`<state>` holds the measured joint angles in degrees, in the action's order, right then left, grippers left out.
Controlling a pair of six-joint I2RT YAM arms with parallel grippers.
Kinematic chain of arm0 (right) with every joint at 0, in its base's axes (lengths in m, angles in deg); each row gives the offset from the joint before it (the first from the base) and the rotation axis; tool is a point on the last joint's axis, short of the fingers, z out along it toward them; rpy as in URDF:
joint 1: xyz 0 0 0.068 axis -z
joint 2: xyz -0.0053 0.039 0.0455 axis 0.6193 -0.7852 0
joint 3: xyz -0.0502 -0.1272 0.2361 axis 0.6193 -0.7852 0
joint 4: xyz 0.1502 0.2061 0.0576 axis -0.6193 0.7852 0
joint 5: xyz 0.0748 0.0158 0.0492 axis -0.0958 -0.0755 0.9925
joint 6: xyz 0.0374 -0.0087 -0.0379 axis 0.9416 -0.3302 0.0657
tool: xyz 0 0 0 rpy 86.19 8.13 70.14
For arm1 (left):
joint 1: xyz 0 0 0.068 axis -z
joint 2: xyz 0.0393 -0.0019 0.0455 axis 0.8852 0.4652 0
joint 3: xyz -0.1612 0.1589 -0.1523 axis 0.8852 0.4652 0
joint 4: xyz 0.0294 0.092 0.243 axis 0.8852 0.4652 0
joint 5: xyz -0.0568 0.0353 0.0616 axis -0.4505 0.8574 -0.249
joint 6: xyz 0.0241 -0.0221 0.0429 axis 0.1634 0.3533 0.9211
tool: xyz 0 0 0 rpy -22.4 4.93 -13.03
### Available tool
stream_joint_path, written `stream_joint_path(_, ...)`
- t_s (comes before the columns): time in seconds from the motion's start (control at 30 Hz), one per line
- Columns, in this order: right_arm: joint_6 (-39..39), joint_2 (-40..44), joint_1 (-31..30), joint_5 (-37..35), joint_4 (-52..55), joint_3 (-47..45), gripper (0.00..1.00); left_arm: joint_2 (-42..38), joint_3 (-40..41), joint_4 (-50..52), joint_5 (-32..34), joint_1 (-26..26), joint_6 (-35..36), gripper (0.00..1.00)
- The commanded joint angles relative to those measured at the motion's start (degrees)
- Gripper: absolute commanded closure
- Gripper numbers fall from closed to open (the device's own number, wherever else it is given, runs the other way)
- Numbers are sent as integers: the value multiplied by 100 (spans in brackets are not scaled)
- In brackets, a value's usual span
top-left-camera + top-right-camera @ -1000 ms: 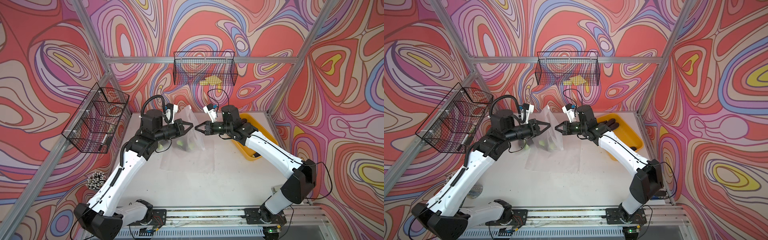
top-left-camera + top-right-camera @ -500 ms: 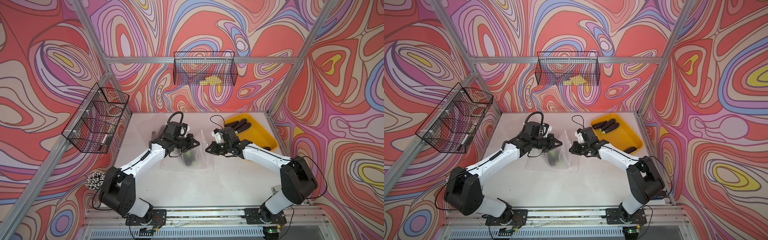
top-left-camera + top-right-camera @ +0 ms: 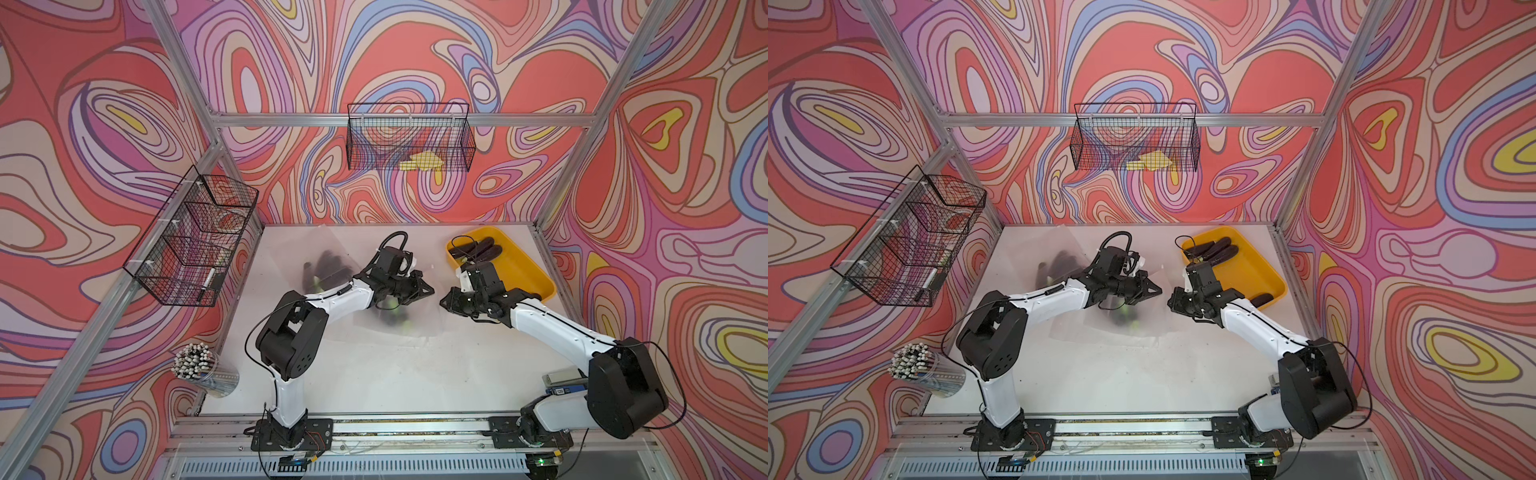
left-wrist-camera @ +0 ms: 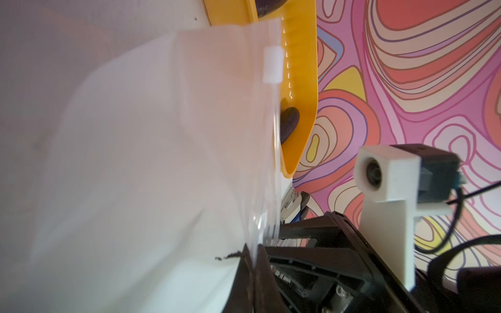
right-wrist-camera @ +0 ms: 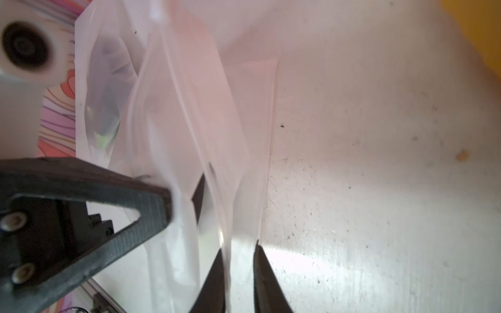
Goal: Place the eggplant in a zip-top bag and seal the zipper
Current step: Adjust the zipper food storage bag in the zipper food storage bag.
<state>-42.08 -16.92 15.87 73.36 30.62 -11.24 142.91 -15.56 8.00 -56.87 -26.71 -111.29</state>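
Zip-top bag (image 3: 424, 321) rested near the centre of the white table (image 3: 374, 382) with the eggplant (image 3: 388, 318) inside it, a dark body with a green stem end, visible in both top views. Left gripper (image 3: 430, 290), reaching in from 8 o'clock, was clamped tight on the bag's mouth edge. The left wrist view showed its fingertips (image 4: 241, 276) pressed together on the clear film, with the white slider (image 4: 272, 63) farther along the zipper track. Right gripper (image 3: 444, 300), coming from 4 o'clock, faced it tip to tip, just beside it. In the right wrist view its jaws stood narrowly parted with the same edge of film running between them; whether the film touched either finger was unclear through the blur. Yellow tray (image 3: 528, 270) at 2 o'clock held spare eggplants (image 3: 484, 251). Second bag (image 3: 324, 266), with dark contents, lay at 11 o'clock.
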Motion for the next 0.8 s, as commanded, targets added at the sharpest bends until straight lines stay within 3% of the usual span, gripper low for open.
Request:
stream_joint_path(0.0, -340, 327, 287, 104, 356, 86, 63, 13, 108, -264, 75, -2, -31, 100)
stream_joint_path(0.2, -353, 339, 429, 619, -255, 477, 46, 245, 85, -357, 43, 132, -27, 100)
stream_joint_path(0.37, -498, -539, 429, 396, -665, 953, 39, 367, -120, -325, -41, 204, 10, 100)
stream_joint_path(0.5, -563, -1012, 429, 421, -640, 1248, 40, 413, -141, -307, -59, 213, 20, 100)
stream_joint_path(0.77, -495, -1426, 372, 574, -769, 1413, 53, 460, -144, -320, -129, 209, 24, 100)
